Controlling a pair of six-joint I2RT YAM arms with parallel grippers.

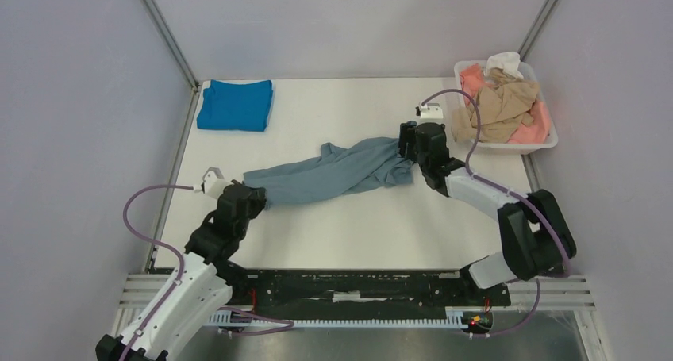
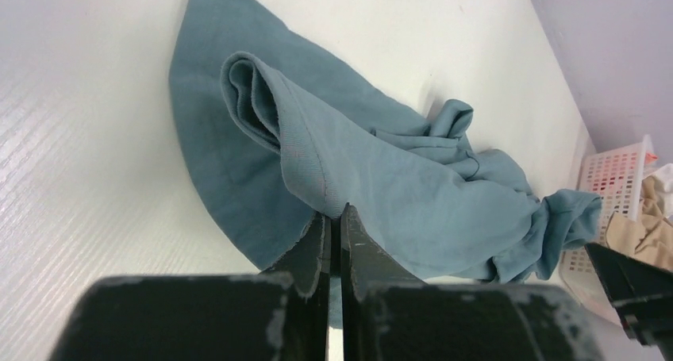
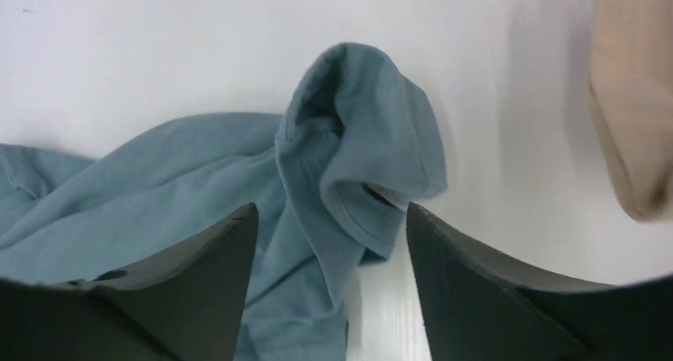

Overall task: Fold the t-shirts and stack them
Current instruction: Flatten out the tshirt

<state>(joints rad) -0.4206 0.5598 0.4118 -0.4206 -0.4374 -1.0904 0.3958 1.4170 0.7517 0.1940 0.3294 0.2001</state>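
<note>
Left gripper point(image 2: 333, 218) clamps grey-blue t-shirt's point(image 1: 333, 173) left end; right gripper point(image 3: 332, 209) (jaws open, gripping nothing) straddles right end, must close to spread it

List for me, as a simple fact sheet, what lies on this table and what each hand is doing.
table middle: grey-blue shirt, stretched out lengthwise, crumpled
left hand: shut on the near-left end of that shirt
right hand: open, one finger on either side of the shirt's bunched far end
far-left corner: bright blue shirt, folded
far-right corner: white tub holding a tan shirt, a pink shirt and a white shirt, all unfolded
</note>
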